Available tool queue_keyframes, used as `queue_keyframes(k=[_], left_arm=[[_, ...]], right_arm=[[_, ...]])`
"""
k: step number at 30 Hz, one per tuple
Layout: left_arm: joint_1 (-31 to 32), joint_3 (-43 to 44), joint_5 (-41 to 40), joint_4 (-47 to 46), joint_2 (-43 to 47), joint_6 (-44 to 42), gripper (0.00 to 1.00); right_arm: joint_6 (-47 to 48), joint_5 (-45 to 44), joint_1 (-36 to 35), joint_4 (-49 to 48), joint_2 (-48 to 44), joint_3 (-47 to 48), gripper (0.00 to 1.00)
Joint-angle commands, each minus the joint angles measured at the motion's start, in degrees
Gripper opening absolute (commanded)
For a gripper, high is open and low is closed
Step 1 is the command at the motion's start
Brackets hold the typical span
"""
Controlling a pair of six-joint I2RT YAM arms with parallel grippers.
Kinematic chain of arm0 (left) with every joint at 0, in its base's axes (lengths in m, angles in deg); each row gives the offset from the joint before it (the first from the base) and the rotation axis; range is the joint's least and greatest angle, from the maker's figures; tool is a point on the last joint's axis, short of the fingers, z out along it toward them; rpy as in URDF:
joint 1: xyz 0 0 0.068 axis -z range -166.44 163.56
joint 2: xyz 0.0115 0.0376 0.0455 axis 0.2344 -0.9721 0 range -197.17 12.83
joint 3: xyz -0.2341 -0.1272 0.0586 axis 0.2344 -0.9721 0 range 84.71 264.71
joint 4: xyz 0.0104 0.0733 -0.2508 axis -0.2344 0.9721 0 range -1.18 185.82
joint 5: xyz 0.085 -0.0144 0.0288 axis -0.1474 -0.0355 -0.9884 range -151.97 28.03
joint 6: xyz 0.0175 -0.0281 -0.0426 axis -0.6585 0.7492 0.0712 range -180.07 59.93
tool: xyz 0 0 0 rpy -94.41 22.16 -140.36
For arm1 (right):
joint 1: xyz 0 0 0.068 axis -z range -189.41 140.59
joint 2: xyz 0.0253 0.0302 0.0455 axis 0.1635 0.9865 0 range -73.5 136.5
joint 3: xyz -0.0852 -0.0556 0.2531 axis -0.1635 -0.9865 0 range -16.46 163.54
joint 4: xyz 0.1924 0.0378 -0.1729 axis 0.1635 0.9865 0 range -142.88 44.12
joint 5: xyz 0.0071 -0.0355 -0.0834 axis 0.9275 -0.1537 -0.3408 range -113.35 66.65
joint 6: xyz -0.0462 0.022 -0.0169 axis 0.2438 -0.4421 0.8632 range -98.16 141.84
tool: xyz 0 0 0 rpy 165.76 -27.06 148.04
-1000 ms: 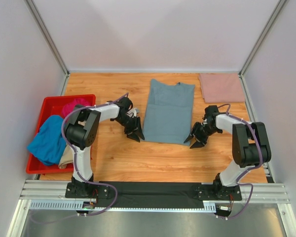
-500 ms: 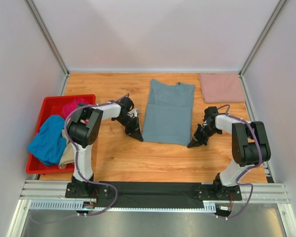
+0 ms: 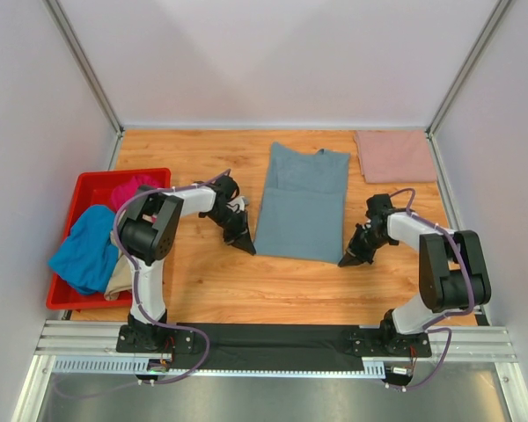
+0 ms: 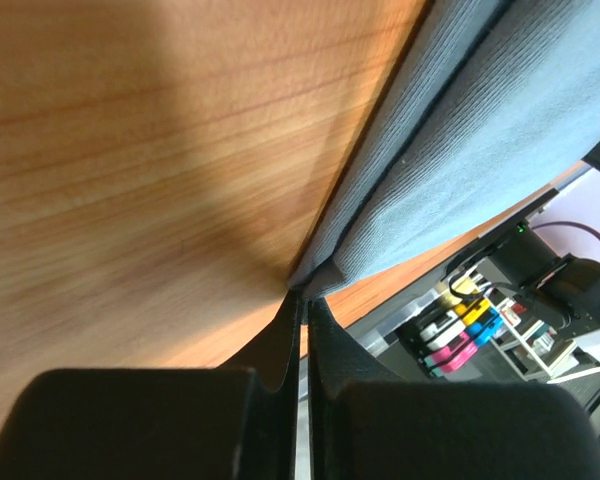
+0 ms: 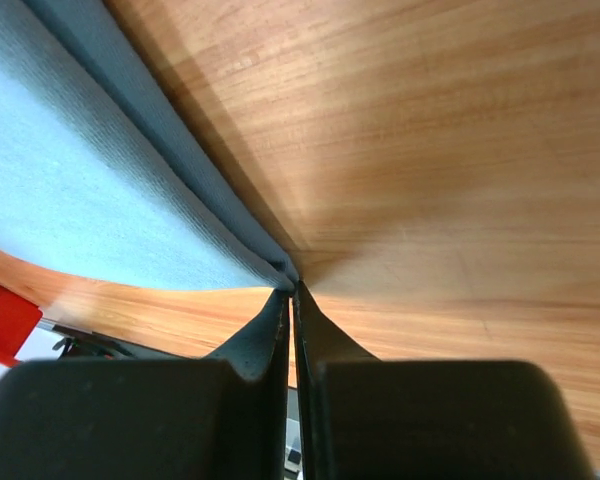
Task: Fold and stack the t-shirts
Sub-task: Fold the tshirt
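A slate grey-blue t-shirt, folded into a long strip, lies on the middle of the wooden table. My left gripper is shut on its near left corner, seen pinched at the tips in the left wrist view with the cloth running away to the right. My right gripper is shut on the near right corner; in the right wrist view the cloth rises to the tips. A folded dusty-pink t-shirt lies at the back right.
A red plastic bin stands at the left edge and holds a bright blue shirt, a magenta one and a beige one. White walls and metal posts enclose the table. The arms' base rail runs along the near edge.
Both grippers have gone from open to shut at the grey-blue shirt's near corners. The right gripper has shifted slightly nearer and to the right, drawing that corner with it.
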Motion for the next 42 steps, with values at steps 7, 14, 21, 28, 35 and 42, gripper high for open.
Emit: queue_keyframes(k=[7,14,21,28,35,42], left_arm=[[1.4,-0.1,-2.7,1.2,1.5,0.4,0.0],[1.3,0.3,-2.3,1.7,0.2,-0.1,0.0],[1.3,2.4,-2.0,3.1,-0.4,-0.7,0.0],[1.4,2.1,-1.8,3.0,-1.0,-0.4,0.0],[1.4,1.9,-1.2,2.4,-1.0,1.0,0.0],[1.4,2.3,-3.8,5.9,3.3,2.2,0.0]], right_arm=[[-3.7,-2.3,-0.2,-0.8,-4.6,-0.8,0.34],[-6.3,-2.2,-0.4,-4.8,-2.3,-1.7,0.4],[-8.4,-2.8,-1.1,-5.8,-4.8,-1.9,0.37],[-8.1,-4.6,-1.0,-6.0,-2.0,-1.7,0.34],[-5.2,-7.5,-1.1,-8.4,0.7,-3.9,0.07],[-3.2,-9.8,-1.2,-0.7,-8.0,-2.8,0.0]])
